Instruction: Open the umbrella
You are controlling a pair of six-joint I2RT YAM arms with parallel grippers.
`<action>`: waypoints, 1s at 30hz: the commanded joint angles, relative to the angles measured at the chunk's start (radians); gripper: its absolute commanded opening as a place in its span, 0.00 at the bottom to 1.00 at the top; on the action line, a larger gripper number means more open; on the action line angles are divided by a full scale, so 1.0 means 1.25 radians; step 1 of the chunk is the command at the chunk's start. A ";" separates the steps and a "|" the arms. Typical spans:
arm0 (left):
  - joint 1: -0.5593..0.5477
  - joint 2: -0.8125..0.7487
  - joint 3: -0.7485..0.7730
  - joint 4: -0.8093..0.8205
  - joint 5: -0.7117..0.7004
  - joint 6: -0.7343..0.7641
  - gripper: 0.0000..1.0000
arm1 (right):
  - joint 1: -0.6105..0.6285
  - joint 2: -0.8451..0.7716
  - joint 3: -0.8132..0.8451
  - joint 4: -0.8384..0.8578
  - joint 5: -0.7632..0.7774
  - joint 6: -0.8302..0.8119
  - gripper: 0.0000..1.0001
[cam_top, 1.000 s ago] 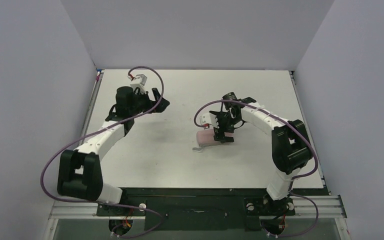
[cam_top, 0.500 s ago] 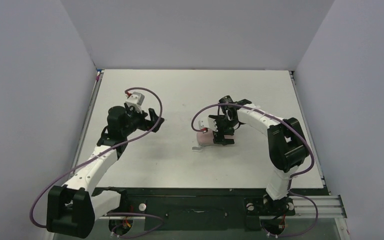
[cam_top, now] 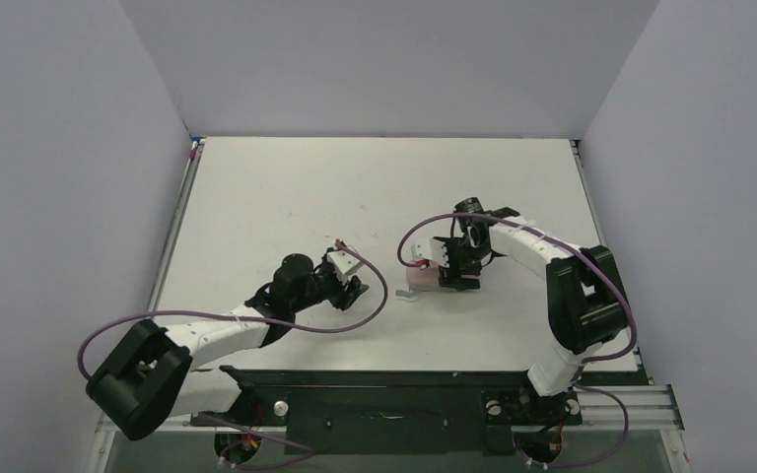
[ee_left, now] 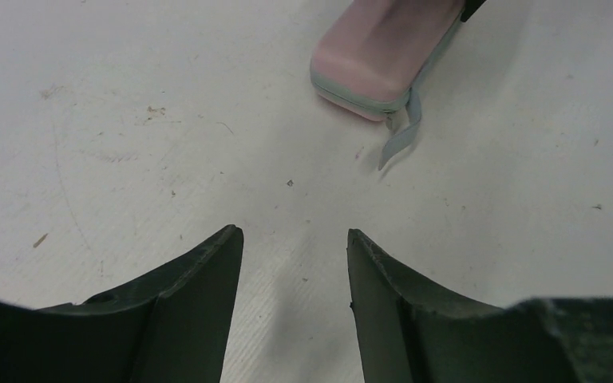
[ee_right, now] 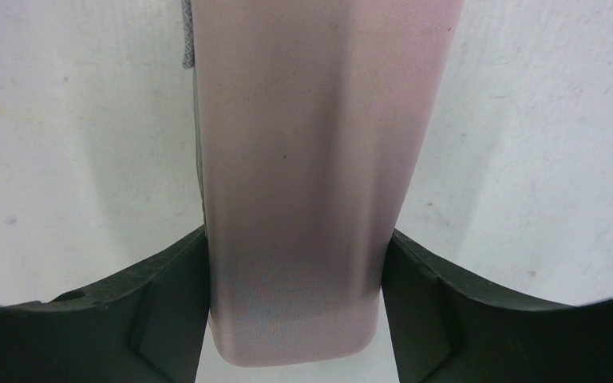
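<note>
- Left arm has swung from the upper left of the top view down to the lower centre, so the left gripper now sits low over the table, just left of the hard case.
- Right gripper has dropped a little around the case since the earlier frame, and its jaws have narrowed.
- Right gripper state: in the right wrist view both fingers lie against the long sides of the pinkish case, which fills the gap between them. Judged a grip on the case, at its near end.
- Left gripper state: jaws partly apart, with bare table between them. It holds nothing.
- Umbrella location: not visible in any view. Only the closed case shows, lying flat right of centre in the top view, so the umbrella is presumably inside.
- Left wrist view: the rounded end of the case is at the upper right of the frame, and its grey pull tab trails down onto the table toward the left gripper.
- Step in hand, as judged: pin the case with the right gripper while the left goes for the tab.
- Recommended practice:
  - Hold the case firmly enough that it cannot slide, without crushing the seam.
  - Bring the left fingers in low and in line with the tab, one on each side.
  - Pull along the seam, not upward.
</note>
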 commanded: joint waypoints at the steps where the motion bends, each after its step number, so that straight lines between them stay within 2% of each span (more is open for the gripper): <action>1: -0.036 0.127 0.020 0.239 -0.054 0.009 0.46 | 0.001 -0.099 -0.102 0.064 0.000 0.006 0.47; 6: -0.074 0.246 0.061 0.357 -0.050 0.006 0.41 | 0.002 -0.142 -0.152 0.141 0.005 0.045 0.43; 14: -0.149 0.416 0.060 0.540 -0.037 0.073 0.33 | 0.003 -0.151 -0.164 0.153 0.011 0.055 0.40; 17: -0.168 0.473 0.067 0.575 -0.042 0.067 0.25 | 0.004 -0.153 -0.167 0.147 0.009 0.051 0.40; 20: -0.185 0.509 0.071 0.619 -0.039 0.067 0.23 | 0.005 -0.158 -0.169 0.146 0.006 0.051 0.40; 30: -0.217 0.582 0.087 0.678 -0.047 0.045 0.19 | 0.008 -0.163 -0.173 0.141 0.004 0.050 0.38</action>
